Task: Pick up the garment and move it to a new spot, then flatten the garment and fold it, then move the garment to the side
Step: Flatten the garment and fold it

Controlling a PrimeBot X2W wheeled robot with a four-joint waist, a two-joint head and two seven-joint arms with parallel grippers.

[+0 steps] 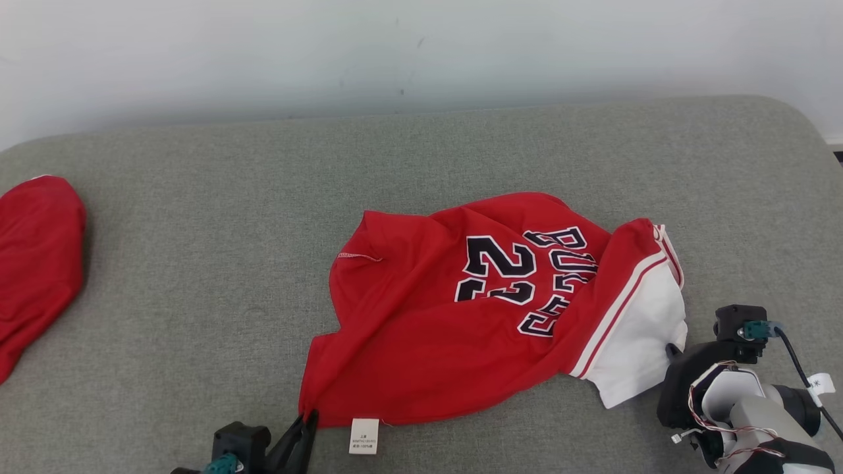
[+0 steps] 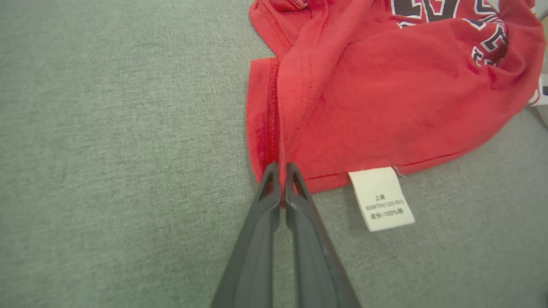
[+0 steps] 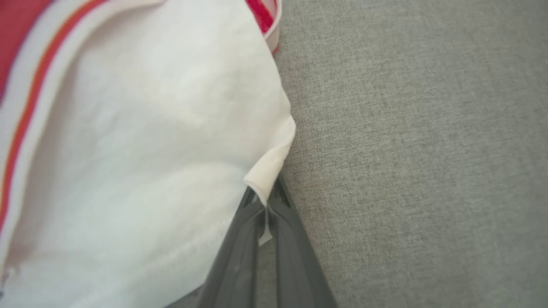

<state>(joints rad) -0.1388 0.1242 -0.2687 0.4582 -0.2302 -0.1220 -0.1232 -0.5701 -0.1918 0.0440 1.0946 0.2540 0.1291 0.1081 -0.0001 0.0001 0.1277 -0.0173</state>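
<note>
The garment (image 1: 461, 316) is a red jersey with dark "23" lettering and a white sleeve, lying crumpled on the grey cushioned surface (image 1: 197, 263). My left gripper (image 1: 304, 421) is shut on the red hem corner beside a white care label (image 1: 364, 435); in the left wrist view the left gripper (image 2: 280, 171) pinches the red fabric (image 2: 385, 107). At the lower right, my right gripper (image 1: 670, 350) grips the white sleeve's edge. The right wrist view shows the right gripper (image 3: 267, 201) shut on a fold of the white sleeve (image 3: 150, 149).
Another red cloth (image 1: 36, 263) lies at the far left edge of the surface. A pale wall (image 1: 421, 52) runs behind it. Bare grey surface lies between the two red cloths and beyond the jersey.
</note>
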